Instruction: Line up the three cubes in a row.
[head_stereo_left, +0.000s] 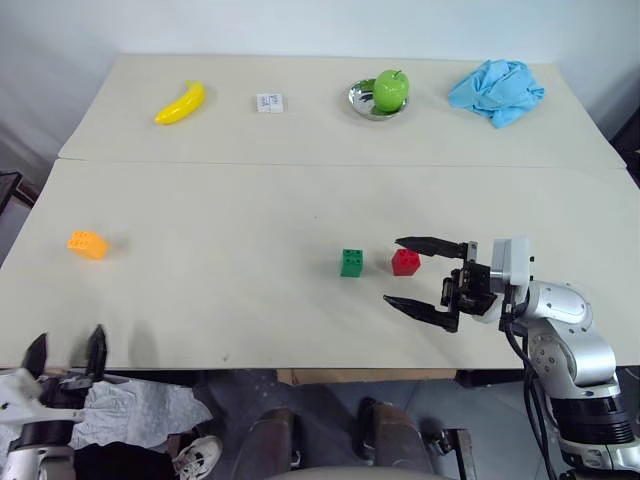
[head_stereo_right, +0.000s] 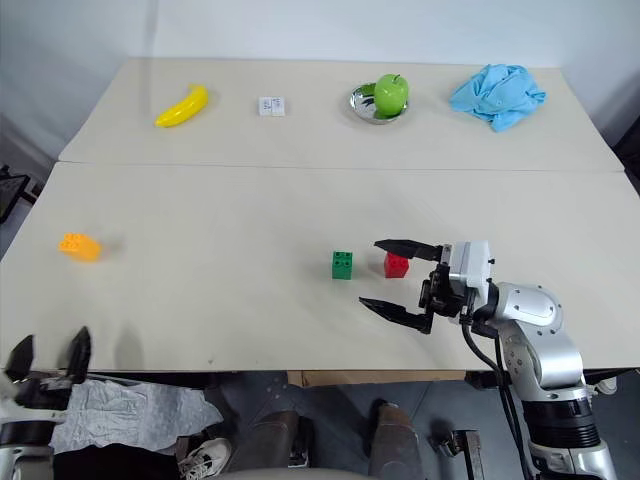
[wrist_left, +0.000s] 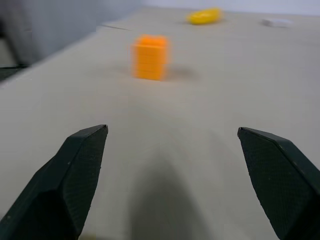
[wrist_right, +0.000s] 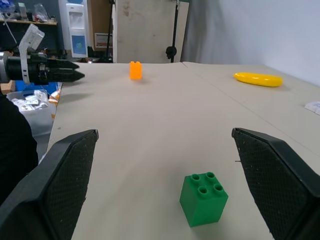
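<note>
Green brick (head_stereo_left: 352, 262) and red brick (head_stereo_left: 405, 262) sit side by side; orange brick (head_stereo_left: 87, 244) lies well apart. Right gripper (head_stereo_left: 420, 274) gapes empty, bracketing the red one; left gripper (head_stereo_left: 66, 353) spread empty, aimed at orange, likely to fetch it.

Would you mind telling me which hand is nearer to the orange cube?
Left. The left hand sits at the table's near edge, just short of the orange cube; the right hand is far across, beside the red cube.

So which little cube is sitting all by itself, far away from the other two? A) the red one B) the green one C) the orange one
C: the orange cube sits alone near the table's left edge, while the green cube and the red cube stand close beside each other near the right gripper.
</note>
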